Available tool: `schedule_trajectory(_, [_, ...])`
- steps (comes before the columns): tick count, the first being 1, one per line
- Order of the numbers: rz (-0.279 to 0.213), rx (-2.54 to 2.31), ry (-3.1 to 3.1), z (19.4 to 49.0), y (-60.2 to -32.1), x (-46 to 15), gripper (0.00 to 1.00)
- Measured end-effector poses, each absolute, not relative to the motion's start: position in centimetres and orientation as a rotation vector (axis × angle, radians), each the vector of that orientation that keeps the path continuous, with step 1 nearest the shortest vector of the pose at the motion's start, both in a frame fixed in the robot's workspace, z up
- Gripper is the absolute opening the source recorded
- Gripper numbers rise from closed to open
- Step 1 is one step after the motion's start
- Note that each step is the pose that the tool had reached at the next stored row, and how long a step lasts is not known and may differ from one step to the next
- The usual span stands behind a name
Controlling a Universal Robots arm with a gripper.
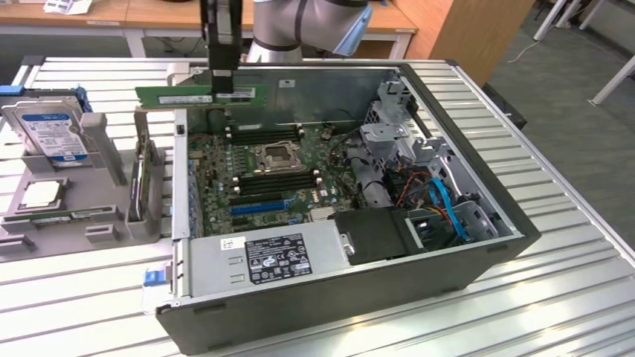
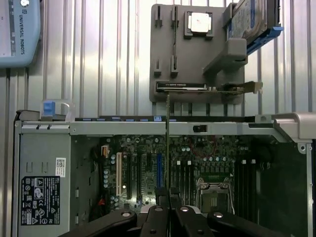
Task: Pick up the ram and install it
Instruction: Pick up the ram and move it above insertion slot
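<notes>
From my station, the gripper point(image 1: 235, 91) is clamped tight on the ram point(image 1: 178, 95), so the stick is off the table point(image 1: 555, 282) and up in the air. In the exterior view the ram lies level, its length running left to right. The fingers pinch it nearer its end on the exterior view's right, and most of the green board sticks out toward the exterior view's left.

It hangs over the open computer case's rim on the exterior view's left, above the motherboard point(image 1: 223, 160) and well clear of it. It is not seated in anything. The black memory slots point(image 1: 273, 181) on either side of the processor socket point(image 1: 275, 156) sit lower down and nearer the camera than the stick.

In the wrist view I see the ram point(image 2: 168, 148) edge-on. It shows as a thin dark line coming out from between the fingers of the gripper point(image 2: 168, 197) and crossing over the motherboard point(image 2: 143, 148) to the case rim.

The power supply point(image 1: 268, 256), with its black label, fills the near end of the case, and blue cables point(image 1: 451, 212) run along the side on the exterior view's right.

Outside the case, on the exterior view's left, a grey holder point(image 1: 59, 212) rests on the table. A hard drive point(image 1: 44, 130) with a blue and white label leans upright in it. A square processor chip point(image 1: 42, 193) lies flat in a pocket, and an expansion card point(image 1: 147, 178) stands on edge just beside the case wall
</notes>
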State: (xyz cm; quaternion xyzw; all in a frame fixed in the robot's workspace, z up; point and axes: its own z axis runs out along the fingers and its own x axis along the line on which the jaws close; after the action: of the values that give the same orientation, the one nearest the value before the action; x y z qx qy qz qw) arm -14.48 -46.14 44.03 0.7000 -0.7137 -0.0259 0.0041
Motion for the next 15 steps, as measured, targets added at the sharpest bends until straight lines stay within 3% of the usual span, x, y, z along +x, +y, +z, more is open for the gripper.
schedule_trajectory(15, [-0.081,2.193,-2.236,44.0,-46.1,-10.3,0.12])
